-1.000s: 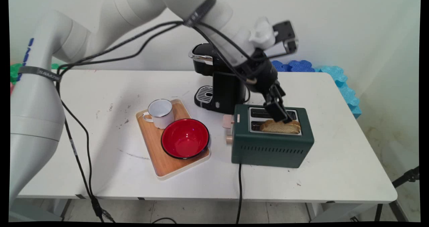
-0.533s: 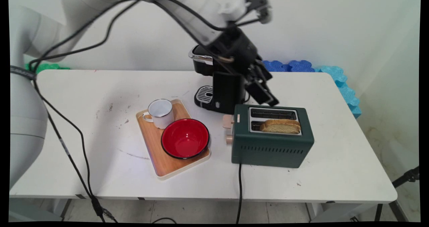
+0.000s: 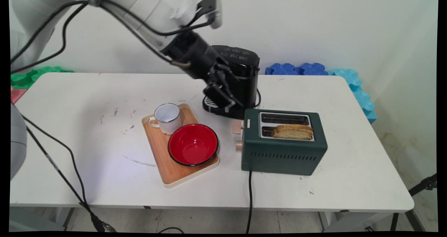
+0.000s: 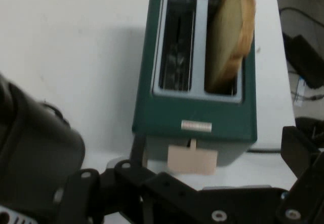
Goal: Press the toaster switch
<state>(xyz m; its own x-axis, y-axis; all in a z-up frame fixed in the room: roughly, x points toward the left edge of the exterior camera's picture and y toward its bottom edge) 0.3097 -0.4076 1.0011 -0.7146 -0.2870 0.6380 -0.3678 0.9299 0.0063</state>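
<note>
A slice of toast [image 3: 292, 132] stands in the near slot of the dark green toaster [image 3: 284, 149], sticking up above it. The far slot is empty. My gripper [image 3: 230, 104] hangs open and empty in front of the black coffee machine [image 3: 244, 65], just left of and above the toaster's end with the beige lever [image 3: 238, 127]. In the hand view the toaster [image 4: 197, 110] lies straight ahead with the toast [image 4: 233, 36] in its right slot and the lever [image 4: 192, 159] between my spread fingers [image 4: 298, 150]. The coffee machine [image 4: 30, 148] fills the left side there.
A wooden tray [image 3: 167, 170] left of the toaster carries a white enamel cup [image 3: 167, 117] and a red bowl [image 3: 192, 144]. The toaster's black cord [image 3: 250, 195] drops over the table's front edge. Blue foam mats [image 3: 352, 79] lie at the back right.
The gripper rose off the toaster and swung left to the front of the coffee machine. The toast stays in the near slot.
</note>
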